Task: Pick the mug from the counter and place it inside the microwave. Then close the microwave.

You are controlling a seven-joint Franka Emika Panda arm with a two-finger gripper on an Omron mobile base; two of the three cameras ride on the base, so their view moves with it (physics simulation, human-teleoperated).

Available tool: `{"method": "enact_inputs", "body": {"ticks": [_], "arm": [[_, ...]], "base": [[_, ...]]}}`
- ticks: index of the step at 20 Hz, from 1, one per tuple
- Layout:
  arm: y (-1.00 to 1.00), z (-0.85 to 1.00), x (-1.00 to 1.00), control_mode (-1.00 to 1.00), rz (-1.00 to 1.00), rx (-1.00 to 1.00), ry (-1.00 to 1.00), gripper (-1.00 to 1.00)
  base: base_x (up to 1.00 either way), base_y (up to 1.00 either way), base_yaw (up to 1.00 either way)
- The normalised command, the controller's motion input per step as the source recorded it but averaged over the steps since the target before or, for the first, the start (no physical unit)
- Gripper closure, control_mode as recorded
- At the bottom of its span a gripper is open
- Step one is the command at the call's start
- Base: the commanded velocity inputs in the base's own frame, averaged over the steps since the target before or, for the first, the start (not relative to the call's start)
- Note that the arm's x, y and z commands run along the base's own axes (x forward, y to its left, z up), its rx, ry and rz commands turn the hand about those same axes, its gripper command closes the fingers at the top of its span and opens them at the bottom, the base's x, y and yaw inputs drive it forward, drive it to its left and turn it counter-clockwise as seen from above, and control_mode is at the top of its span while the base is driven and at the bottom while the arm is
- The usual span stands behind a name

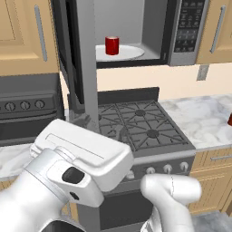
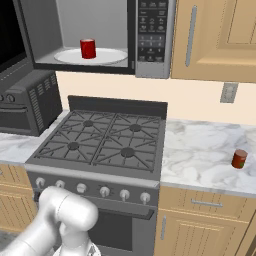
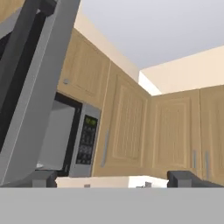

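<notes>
We see light wooden wall cabinets [image 2: 215,35] above a cream wall [image 2: 200,102] with a grey outlet [image 2: 229,92], a black gas stove [image 2: 102,140] with 4 burners, and wooden base cabinets [image 2: 200,225].

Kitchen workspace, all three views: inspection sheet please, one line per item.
Surface: marble counter on both sides of the gas stove.
Job's things: red mug upright on the white plate inside the microwave; microwave door wide open.
Clutter: small red-brown can on the counter, right of the stove; countertop oven on the left.
Claw: claw open, empty, close beside the door.
Cables: nothing seen.
Surroundings: wooden cabinets, wall outlet.
</notes>
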Motion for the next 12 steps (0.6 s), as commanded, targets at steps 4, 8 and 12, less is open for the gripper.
{"method": "enact_inputs", "body": {"ticks": [4, 8, 12], "arm": [[0.39, 0.0, 0.17, -1.0, -0.1, 0.0, 0.0, -1.0], [0.46, 0.0, 0.18, -1.0, -0.07, 0.0, 0.0, -1.0], [0.39, -0.06, 0.28, -1.0, -0.07, 0.0, 0.0, -1.0]], "base": [[0.0, 0.0, 0.0], [0.0, 0.0, 0.0], [0.0, 0.0, 0.0]]}}
